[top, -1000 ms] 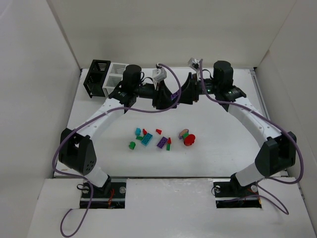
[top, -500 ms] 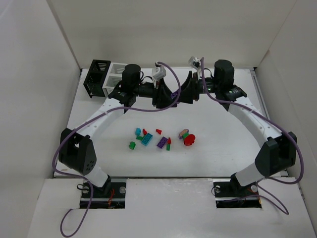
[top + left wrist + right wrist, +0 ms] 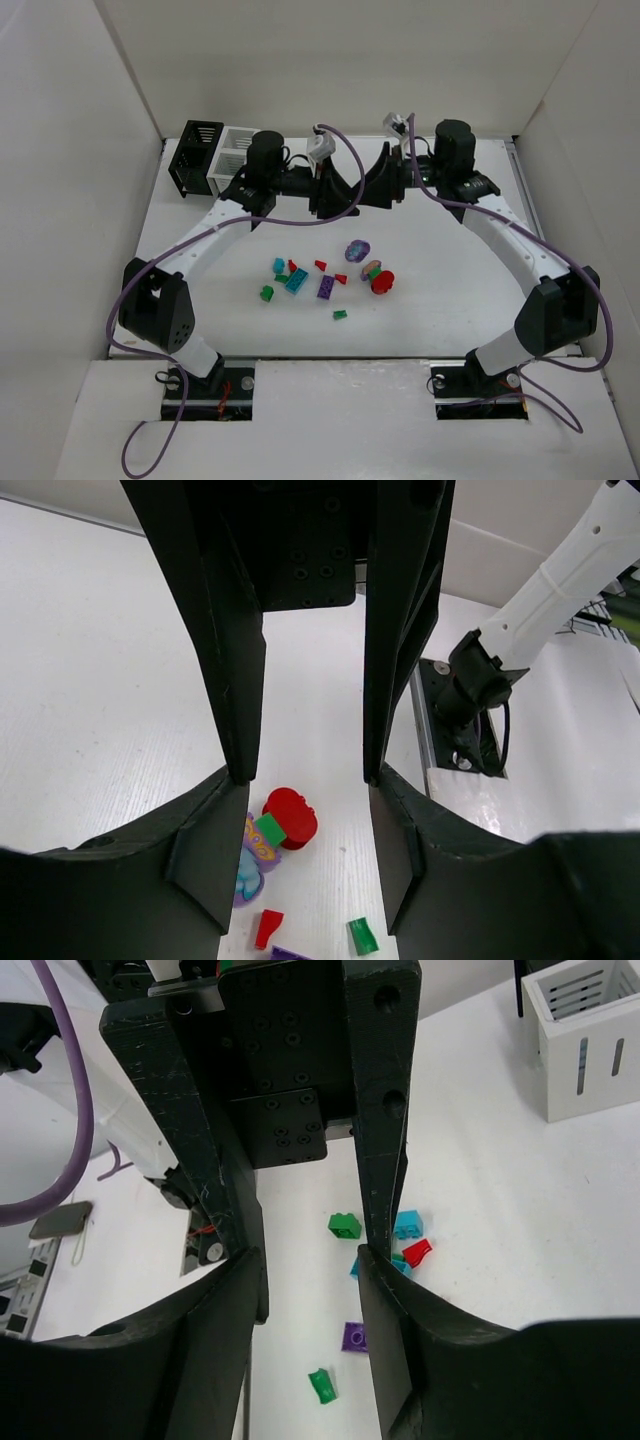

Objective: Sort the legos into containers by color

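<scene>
The legos lie loose mid-table in the top view: teal bricks (image 3: 294,281), a green brick (image 3: 266,293), a purple brick (image 3: 326,288), red wedges (image 3: 320,265), a round red piece (image 3: 381,282), a purple butterfly piece (image 3: 357,249) and a green wedge (image 3: 340,314). The black bin (image 3: 197,158) and white bin (image 3: 233,160) stand at the back left. My left gripper (image 3: 338,195) and right gripper (image 3: 375,188) hover close together behind the pile, both open and empty. The left wrist view (image 3: 312,820) shows the round red piece (image 3: 290,817) between the fingers. The right wrist view (image 3: 310,1290) shows the green wedge (image 3: 322,1384).
White walls close in the table on the left, back and right. The white bin (image 3: 590,1035) shows at the top right of the right wrist view. The right arm's base (image 3: 470,695) shows in the left wrist view. Purple cables loop over both arms.
The purple butterfly piece now lies apart, further back than the pile. The green wedge lies nearer the front edge. The grippers have shifted very slightly.
</scene>
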Controlling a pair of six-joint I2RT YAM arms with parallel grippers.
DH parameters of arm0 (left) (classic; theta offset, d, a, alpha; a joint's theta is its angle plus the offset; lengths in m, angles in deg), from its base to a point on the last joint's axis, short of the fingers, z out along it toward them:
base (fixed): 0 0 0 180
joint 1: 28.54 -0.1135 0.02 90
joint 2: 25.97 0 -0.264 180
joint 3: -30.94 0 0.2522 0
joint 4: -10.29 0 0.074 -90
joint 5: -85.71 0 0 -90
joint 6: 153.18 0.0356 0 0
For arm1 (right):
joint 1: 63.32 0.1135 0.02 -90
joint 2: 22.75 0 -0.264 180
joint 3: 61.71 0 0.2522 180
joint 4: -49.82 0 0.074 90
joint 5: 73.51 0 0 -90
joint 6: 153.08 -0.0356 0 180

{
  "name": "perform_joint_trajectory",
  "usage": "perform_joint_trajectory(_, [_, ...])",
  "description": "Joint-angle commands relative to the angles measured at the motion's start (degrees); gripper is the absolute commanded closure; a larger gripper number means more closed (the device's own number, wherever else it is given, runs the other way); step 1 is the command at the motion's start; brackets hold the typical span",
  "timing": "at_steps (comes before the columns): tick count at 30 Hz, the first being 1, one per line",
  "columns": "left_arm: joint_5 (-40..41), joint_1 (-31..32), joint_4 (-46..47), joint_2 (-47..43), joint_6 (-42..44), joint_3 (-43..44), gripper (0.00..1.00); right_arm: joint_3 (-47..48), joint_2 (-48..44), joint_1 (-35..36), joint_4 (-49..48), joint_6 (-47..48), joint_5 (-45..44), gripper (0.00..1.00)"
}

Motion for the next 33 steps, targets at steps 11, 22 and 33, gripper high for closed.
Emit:
perform_joint_trajectory(11, [10.32, -0.46, -3.37, -0.99, -1.11, -3.36, 0.75, -8.65, -6.47, -10.03, -1.78, -1.91, -15.65, 0.35])
perform_joint_trajectory(22, [34.30, 4.28, -17.07, 8.57, 6.27, 5.15, 0.00, -12.18, -8.32, -17.24, 12.00, 1.68, -34.28, 0.19])
perform_joint_trajectory(33, [54.97, 11.40, -30.61, 26.16, 3.29, 21.08, 0.00, -15.07, -11.40, -18.30, 21.59, 4.68, -53.03, 0.15])
